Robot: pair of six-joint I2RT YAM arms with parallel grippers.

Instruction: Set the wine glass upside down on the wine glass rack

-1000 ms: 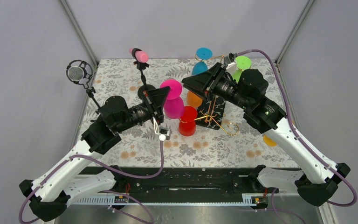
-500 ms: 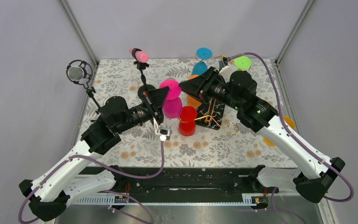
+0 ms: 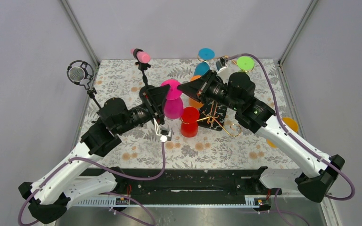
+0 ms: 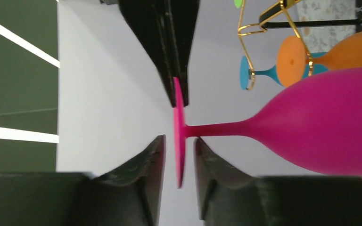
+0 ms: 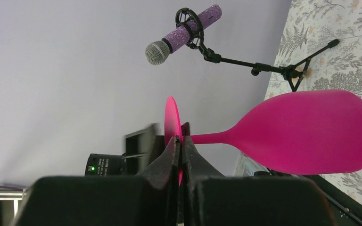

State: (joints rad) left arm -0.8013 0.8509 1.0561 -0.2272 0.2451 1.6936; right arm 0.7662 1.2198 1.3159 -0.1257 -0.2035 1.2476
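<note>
A magenta wine glass (image 3: 174, 107) hangs upside down between my two grippers, its round foot (image 3: 171, 88) on top. My right gripper (image 3: 181, 87) is shut on the foot's rim, as the right wrist view (image 5: 179, 147) shows, with the bowl (image 5: 311, 129) hanging right. My left gripper (image 3: 163, 95) is open, its fingers on either side of the foot without touching it in the left wrist view (image 4: 179, 147); the bowl (image 4: 330, 122) is to the right. The gold wire rack (image 3: 215, 118) on its black base (image 3: 221, 112) stands just right of the glass.
A red glass (image 3: 190, 121) hangs upside down on the rack. An orange glass (image 3: 195, 100), a teal one (image 3: 201, 68) and a green one (image 3: 245, 62) hang around the rack. Two microphones on stands (image 3: 141, 55) (image 3: 78, 73) are at the back left. A yellow-orange glass stands upside down at the right.
My right arm has swung left from the rack and its gripper has closed on the magenta glass's foot. My left arm has stayed nearly still at the foot.
</note>
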